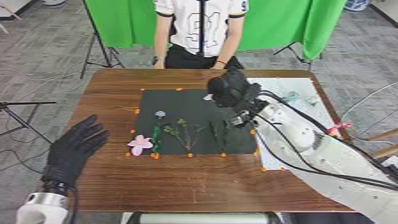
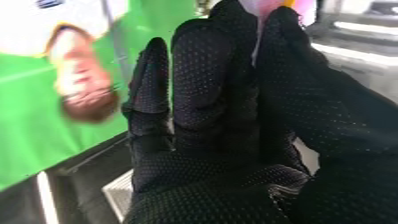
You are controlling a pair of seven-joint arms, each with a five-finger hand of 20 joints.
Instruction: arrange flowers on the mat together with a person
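Observation:
The dark mat (image 1: 178,102) holds a pink flower (image 1: 140,144) at its near left corner and a small bluish flower (image 1: 160,114) on a green stem. A branched green sprig (image 1: 187,134) lies near the middle, with dark green stems (image 1: 219,135) to its right. Over the mat's far right corner is my right hand (image 1: 234,90), with a small whitish thing (image 1: 209,97) at its fingertips. In the right wrist view, my right hand (image 2: 222,100) pinches a pink-and-white flower (image 2: 259,6) between thumb and fingers. My left hand (image 1: 75,150) hovers open left of the mat, fingers straight.
A white sheet (image 1: 298,92) with pale items on it lies on the table's right side, partly under the right arm. Orange marks (image 1: 138,111) edge the mat. A pinkish-red thing (image 1: 338,128) shows beside the right arm, at the table's right edge.

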